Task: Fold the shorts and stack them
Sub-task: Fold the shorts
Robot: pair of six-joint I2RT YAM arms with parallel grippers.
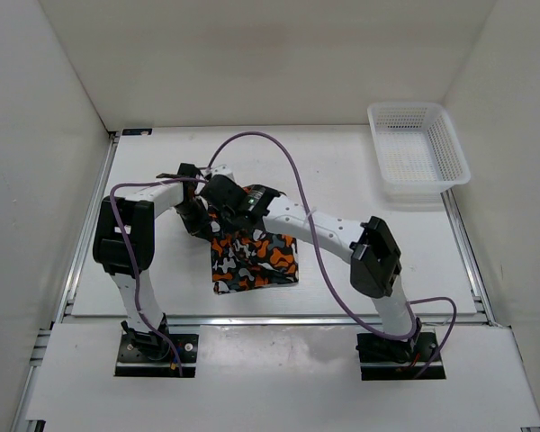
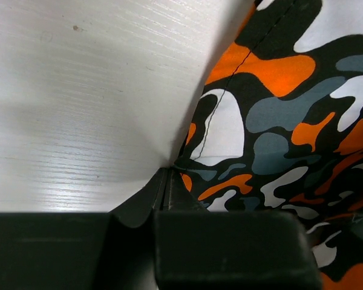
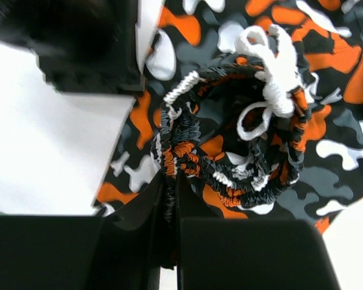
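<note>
Your shorts [image 1: 252, 259] lie bunched on the bench [image 1: 360, 180] at the centre of the top view. The left end effector [image 2: 167, 175] is pinched closed on a thin fabric edge, and the right end effector [image 3: 171, 181] is clamped on the gathered waistband [image 3: 175, 139]. Both bites look shallow, so a quick pull could slip one free and spoil the fold. The loose drawstring [image 3: 272, 78] might snag too.

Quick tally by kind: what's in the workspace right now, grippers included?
shorts: 1
basket: 1
grippers: 2 (left gripper, right gripper)
Total: 4
</note>
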